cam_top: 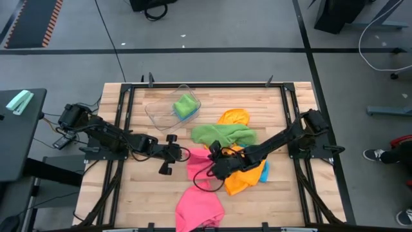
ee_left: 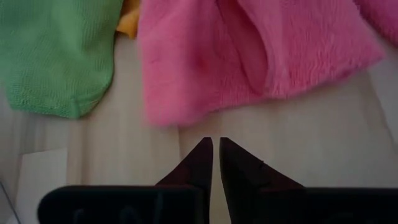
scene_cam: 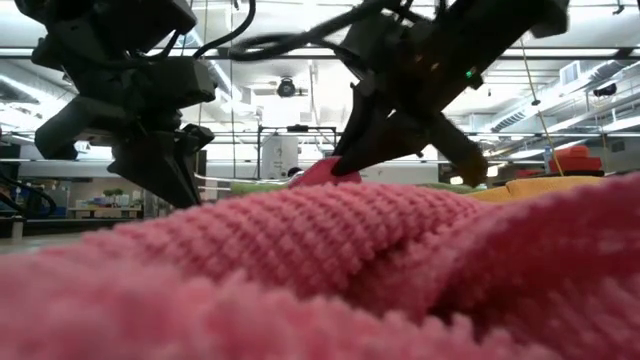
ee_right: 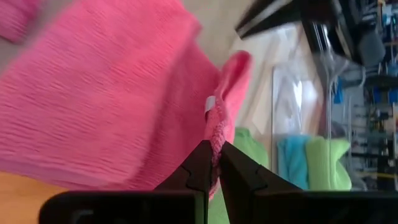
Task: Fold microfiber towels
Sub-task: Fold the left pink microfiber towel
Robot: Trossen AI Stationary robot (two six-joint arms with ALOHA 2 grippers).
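Pink terry fabric fills the foreground of the low view, where we see the pink towel (scene_cam: 330, 260) so close that it hides most of the bench. Above it hang both dark arms, and the right end effector (scene_cam: 345, 165) pinches a raised corner of a second pink towel behind that one.

From above we see what the low view cannot: the pink towel (cam_top: 199, 193) lies near the front edge of the wooden bench (cam_top: 148, 193), with an orange towel (cam_top: 241, 177) just beside it, a green towel (cam_top: 222, 134) behind, and a sliver of blue towel (cam_top: 264, 171) under the right arm. A clear tub (cam_top: 161, 111) near the back holds another green cloth (cam_top: 185, 104).

Our right wrist view shows the right end effector (ee_right: 213, 149) closed on the second pink towel's edge. Our left wrist view shows the left end effector (ee_left: 215, 146) with its fingers together, holding nothing, over bare wood just beside that same towel (ee_left: 249, 56).
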